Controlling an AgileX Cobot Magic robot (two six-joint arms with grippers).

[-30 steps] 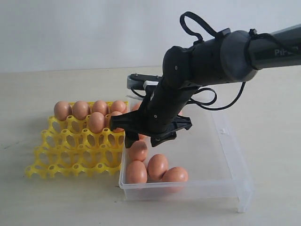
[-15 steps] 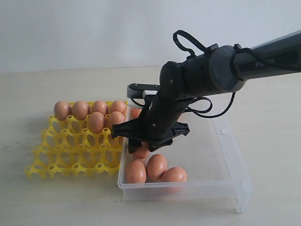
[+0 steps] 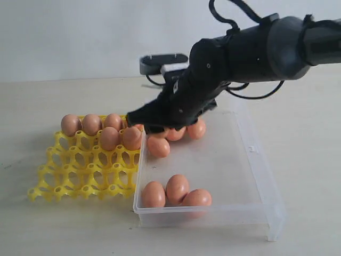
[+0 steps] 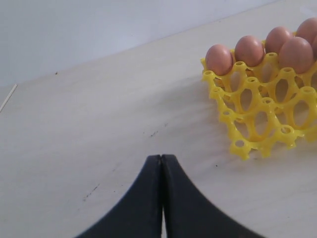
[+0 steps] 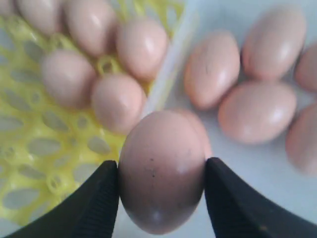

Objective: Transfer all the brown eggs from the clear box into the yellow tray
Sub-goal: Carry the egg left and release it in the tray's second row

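Observation:
My right gripper [image 3: 157, 137] is shut on a brown egg [image 3: 160, 149] and holds it in the air above the left wall of the clear box [image 3: 261, 160], next to the yellow tray [image 3: 80, 181]. In the right wrist view the speckled egg [image 5: 161, 168] sits between both black fingers [image 5: 96, 198]. Three eggs [image 3: 177, 188] lie at the box's front and more [image 3: 196, 129] at its back, partly hidden by the arm. Several eggs [image 3: 91, 124] fill the tray's far cups. My left gripper [image 4: 161, 159] is shut and empty over bare table near the tray's corner [image 4: 257, 124].
The tray's front rows of cups [image 3: 96, 170] are unfilled. Pale tabletop [image 3: 309, 128] surrounds the box and tray. The right arm's dark body [image 3: 256, 48] and cable loop hang over the back of the box.
The right gripper, already low over an egg by the box's left wall, shut on it and rose with it. The arm has lifted, uncovering eggs at the back.

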